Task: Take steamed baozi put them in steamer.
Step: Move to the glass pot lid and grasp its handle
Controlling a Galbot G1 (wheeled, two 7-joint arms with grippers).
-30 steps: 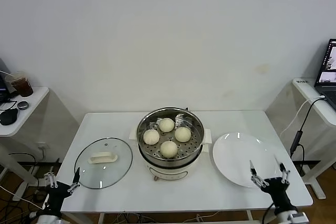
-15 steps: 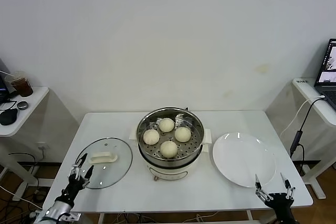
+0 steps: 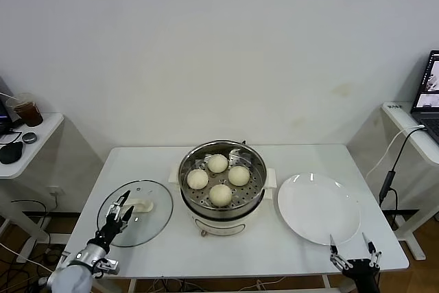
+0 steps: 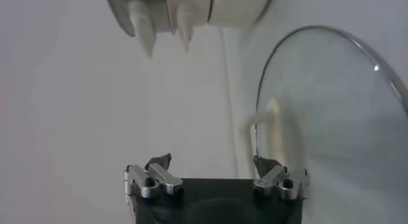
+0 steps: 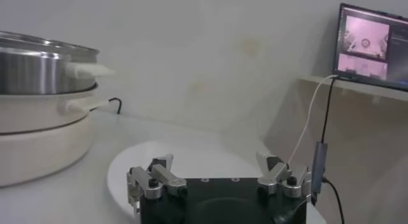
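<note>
Baozi (image 3: 219,180) seated in the steamer (image 3: 221,187), both grippers held wide open and empty.

Four pale buns are seen resting on the perforated tray inside the shiny steel pot, which stands on its cream-white base at the middle of the white worktop (image 3: 164,245). The left gripper (image 3: 119,211) is positioned above the middle of the glass lid (image 3: 135,213) that lies flat to the left of the steamer; its fingers (image 4: 153,179) are spread apart and nothing is gripped between them, with the lid's white handle (image 4: 262,128) seen just ahead of them in the left wrist view. The right gripper (image 3: 352,253) is held low at the near right edge of the worktop, beside the bare white plate (image 3: 318,208), its fingers (image 5: 155,178) likewise spread and nothing grasped.
</note>
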